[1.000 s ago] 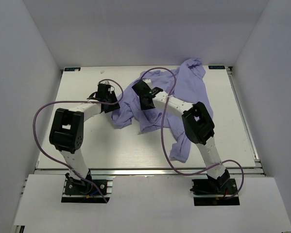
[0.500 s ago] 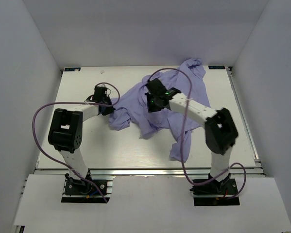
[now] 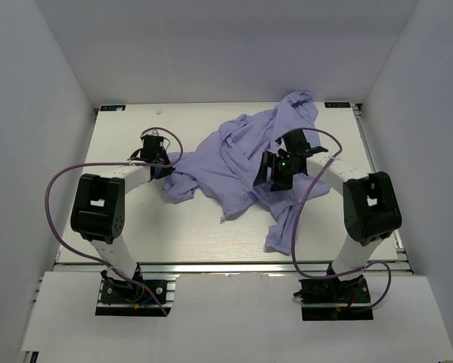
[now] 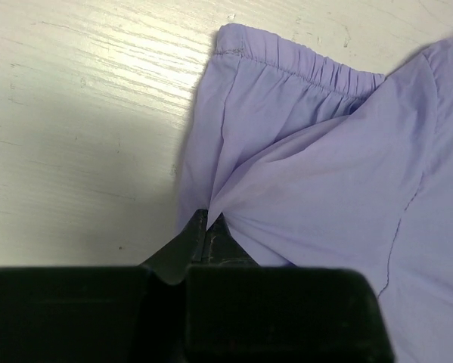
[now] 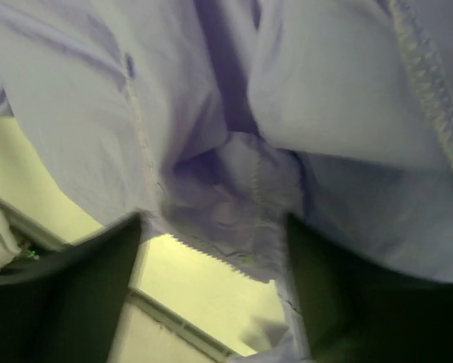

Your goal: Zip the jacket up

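Pinches a thin fold of the jacket point(image 4: 324, 189) in the left pincer point(image 4: 209, 225), tips pressed shut, with a gathered elastic cuff point(image 4: 287, 64) just ahead of them. Shows bare, pale wood-grain desk point(image 4: 82, 128) to that pincer's left. Holds the right pincer point(image 5: 215, 249) with jaws wide apart, soft crumpled lavender cloth bunched in the gap and beyond, a toothed edge strip point(image 5: 426, 83) up to its right. Trails a purple cable point(image 3: 48, 204) behind the left arm.

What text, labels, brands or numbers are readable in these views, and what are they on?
No legible text in any view.
left tag, far corner of the table: too small to read.
right tag, other far corner: too small to read.
jacket: no print visible.
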